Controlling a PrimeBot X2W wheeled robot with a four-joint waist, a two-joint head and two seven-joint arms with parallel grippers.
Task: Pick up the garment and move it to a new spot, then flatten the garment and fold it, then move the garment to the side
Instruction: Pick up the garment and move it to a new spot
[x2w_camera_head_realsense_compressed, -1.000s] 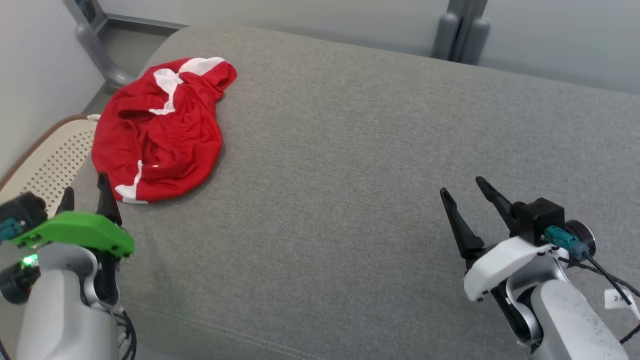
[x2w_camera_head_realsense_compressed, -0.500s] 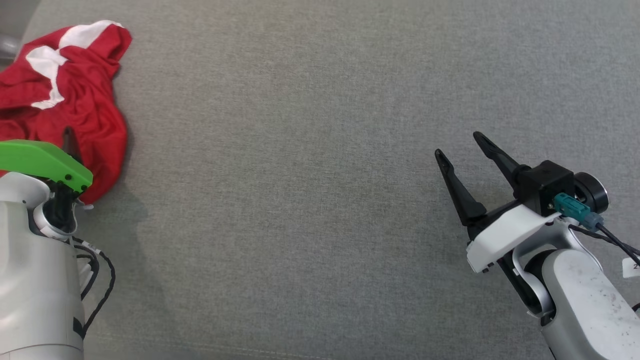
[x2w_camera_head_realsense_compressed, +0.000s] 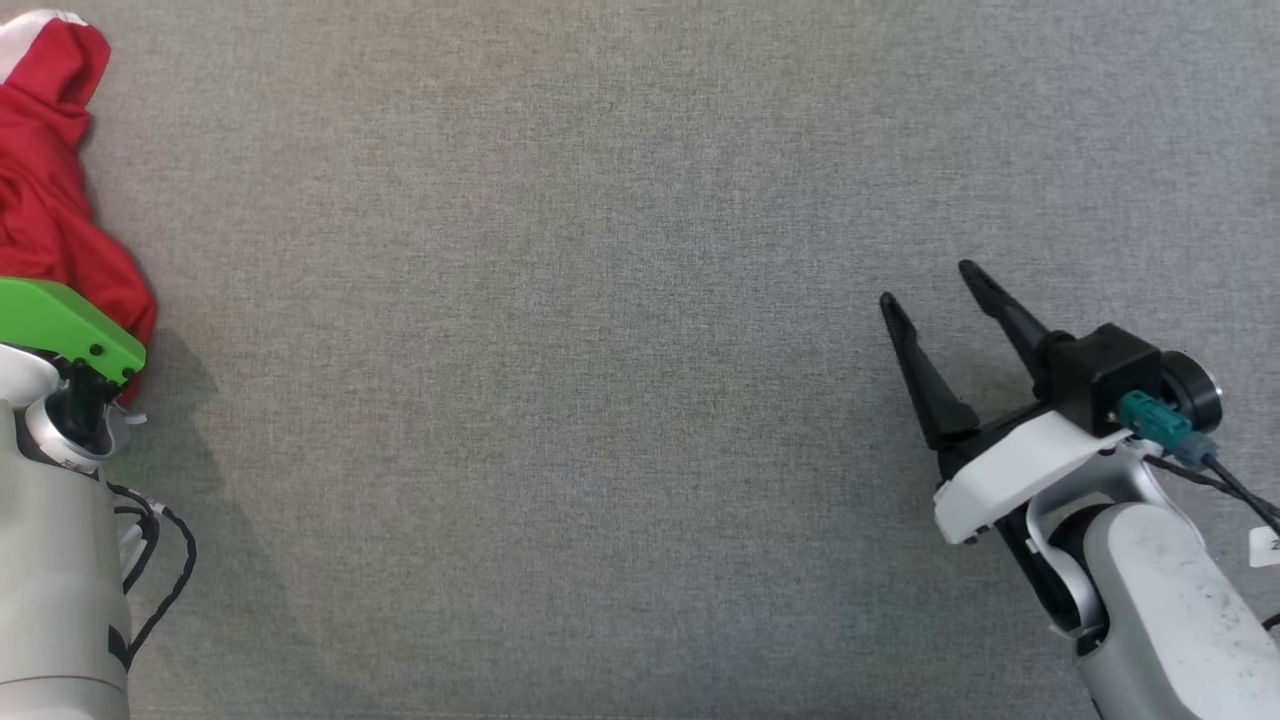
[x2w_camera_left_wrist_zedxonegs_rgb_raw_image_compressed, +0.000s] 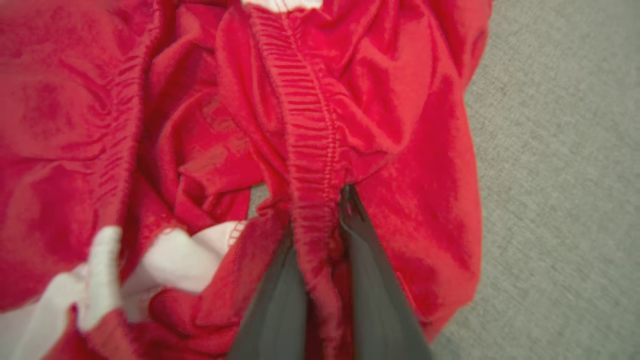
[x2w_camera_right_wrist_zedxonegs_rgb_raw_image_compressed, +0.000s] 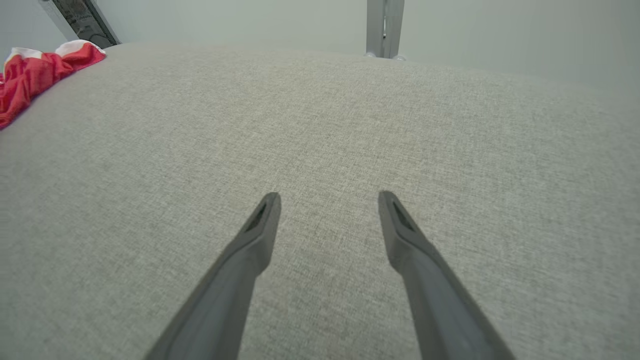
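Observation:
The garment (x2w_camera_head_realsense_compressed: 50, 200) is red with white trim and lies crumpled at the far left edge of the head view. In the left wrist view, my left gripper (x2w_camera_left_wrist_zedxonegs_rgb_raw_image_compressed: 320, 210) is shut on a gathered elastic band of the garment (x2w_camera_left_wrist_zedxonegs_rgb_raw_image_compressed: 390, 110), with red cloth pinched between the two dark fingers. Seen from the head, a green wrist cover (x2w_camera_head_realsense_compressed: 60, 320) hides those fingers against the cloth. My right gripper (x2w_camera_head_realsense_compressed: 928, 285) stands open over bare grey fabric at the right, holding nothing. From the right wrist, that gripper (x2w_camera_right_wrist_zedxonegs_rgb_raw_image_compressed: 328, 196) is well apart from the garment (x2w_camera_right_wrist_zedxonegs_rgb_raw_image_compressed: 35, 75), far off at the upper left.
A wide grey upholstered surface (x2w_camera_head_realsense_compressed: 600, 350) spans the space between the arms. In the right wrist view a pale wall and a grey upright post (x2w_camera_right_wrist_zedxonegs_rgb_raw_image_compressed: 383, 27) stand beyond the cushion's far edge.
The head camera has tilted and turned, shifting the whole picture left. My left gripper has reached onto the garment and shut on its elastic band. The right gripper stays open, about where it was.

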